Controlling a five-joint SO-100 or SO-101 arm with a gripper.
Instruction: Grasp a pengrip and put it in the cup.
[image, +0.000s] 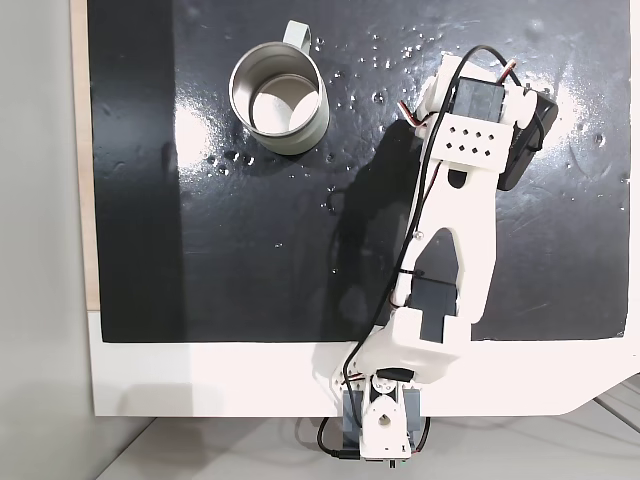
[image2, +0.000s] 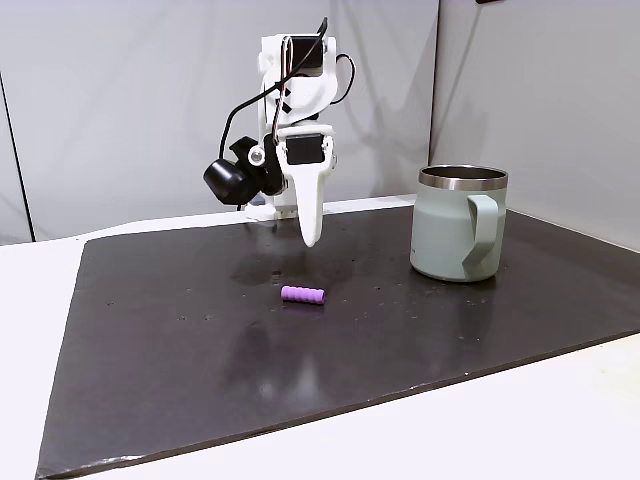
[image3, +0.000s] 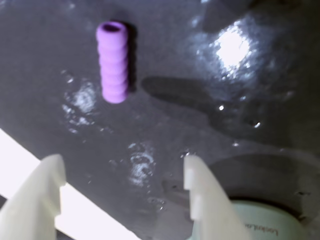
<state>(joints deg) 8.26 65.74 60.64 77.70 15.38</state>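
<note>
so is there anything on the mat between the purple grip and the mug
No, that stretch is bare. In a fixed view, only dark mat lies between the purple grip and the mug, apart from faint specks. The open fingers hang above the grip.

We see a white plastic arm (image: 455, 250) with black servo blocks, thin black cables looped along it, a grid of small holes near one joint, and pale, tapered jaws with stepped inner edges.

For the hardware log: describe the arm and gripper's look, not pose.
The arm is white printed plastic with black servo blocks, a dotted plate near the wrist, thin black cables along its side and a black camera module. The gripper has two pale, tapered fingers with stepped inner edges.
</note>
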